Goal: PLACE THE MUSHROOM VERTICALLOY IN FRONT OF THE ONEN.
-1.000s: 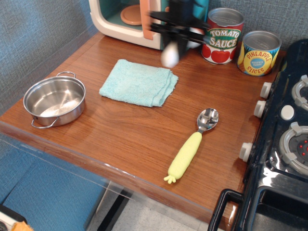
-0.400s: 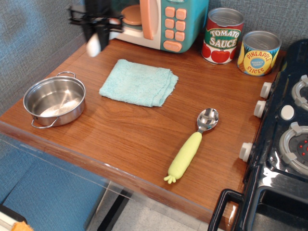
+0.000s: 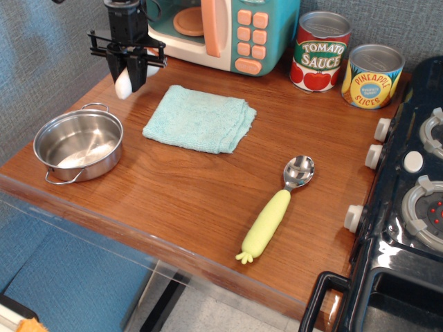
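The off-white mushroom (image 3: 124, 86) hangs tilted sideways in my black gripper (image 3: 127, 69), which is shut on it. It sits just above the wooden table (image 3: 180, 187) at the back left, in front of the left part of the cream and teal toy oven (image 3: 228, 31). The oven's door is shut, its window showing the salmon inner plate (image 3: 188, 21). I cannot tell whether the mushroom's lower end touches the table.
A light teal folded cloth (image 3: 201, 119) lies right of the gripper. A steel pot (image 3: 78, 145) stands at the front left. A yellow-handled spoon (image 3: 275, 211) lies mid-right. Tomato sauce (image 3: 319, 52) and pineapple (image 3: 372, 76) cans stand at the back. A black stove (image 3: 408, 207) is at the right.
The gripper carried the mushroom from in front of the oven's right side to the left, then lowered it slightly toward the table.
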